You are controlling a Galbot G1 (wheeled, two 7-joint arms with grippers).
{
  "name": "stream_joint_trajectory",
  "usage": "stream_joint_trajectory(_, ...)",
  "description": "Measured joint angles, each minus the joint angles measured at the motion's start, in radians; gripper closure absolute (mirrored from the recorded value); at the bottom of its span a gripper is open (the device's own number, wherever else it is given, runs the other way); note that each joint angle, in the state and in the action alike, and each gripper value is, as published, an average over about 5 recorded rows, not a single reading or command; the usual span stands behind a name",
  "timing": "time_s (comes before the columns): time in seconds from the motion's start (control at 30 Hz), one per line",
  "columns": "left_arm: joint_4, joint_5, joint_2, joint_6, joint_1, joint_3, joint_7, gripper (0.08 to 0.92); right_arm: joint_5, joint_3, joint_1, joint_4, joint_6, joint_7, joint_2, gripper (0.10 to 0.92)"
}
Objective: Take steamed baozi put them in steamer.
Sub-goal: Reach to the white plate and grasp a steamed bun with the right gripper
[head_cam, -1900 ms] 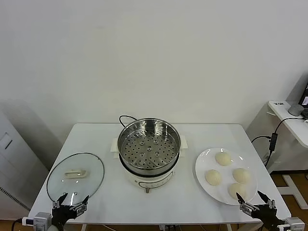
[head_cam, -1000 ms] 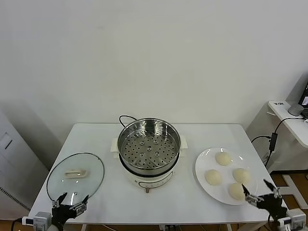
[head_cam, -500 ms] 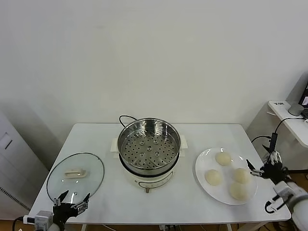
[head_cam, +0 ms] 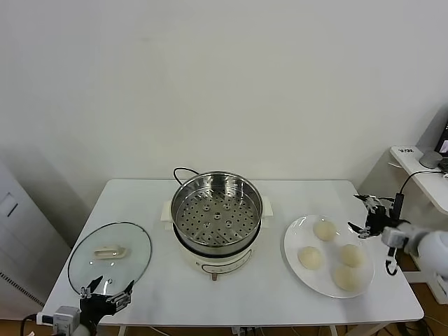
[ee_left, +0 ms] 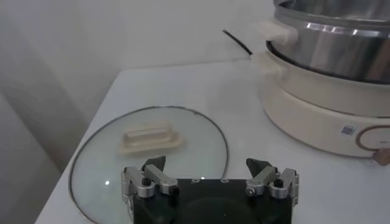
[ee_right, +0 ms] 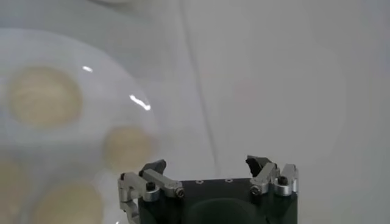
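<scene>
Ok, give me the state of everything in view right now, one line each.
Stainless-steel steamer pot: uncovered, tray empty.
Round glass lid: off, flat on table.
Four cream-white baozi: on the white plate, untouched.
Right gripper: open, empty, beyond plate's right edge.
Left gripper: open, empty, by lid.

Head camera looks down over the table [head_cam: 154, 280]; wrist cameras sit close.

Table [head_cam: 154, 280] (white): steamer [head_cam: 216, 222], lid [head_cam: 110, 255], plate [head_cam: 297, 258]

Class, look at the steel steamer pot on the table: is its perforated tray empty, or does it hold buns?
Empty. The round shiny stainless-steel steamer pot shows only bare perforated tray; all four cream-white dough buns lie on the flat white plate.
</scene>
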Motion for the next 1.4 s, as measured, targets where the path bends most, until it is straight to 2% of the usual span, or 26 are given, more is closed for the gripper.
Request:
stream_joint_trajectory(0.5,-0.004,0.004,-0.006,0.01,-0.01,0.005,-0.002,0.177,0.093,-0.646,0.603,-0.321,0.05,-0.279,0.04,0.203)
stream_joint_trajectory(1.03,-0.001,0.004,-0.006,0.019,-0.024,0.014,-0.003,0.177,0.076,-0.836,0.741,-0.555,0.09,-0.353,0.202,0.206)
stream_joint_trajectory(1.23,-0.007,0.003,-0.007,0.022,-0.025,0.018,-0.004,0.177,0.047,-0.843,0.751,-0.614,0.096,-0.363,0.253,0.279)
stream_joint_trajectory(1.4,-0.013,0.001,-0.006,0.023,-0.025,0.018,-0.004,0.177,0.024,-0.843,0.754,-0.65,0.098,-0.372,0.283,0.406)
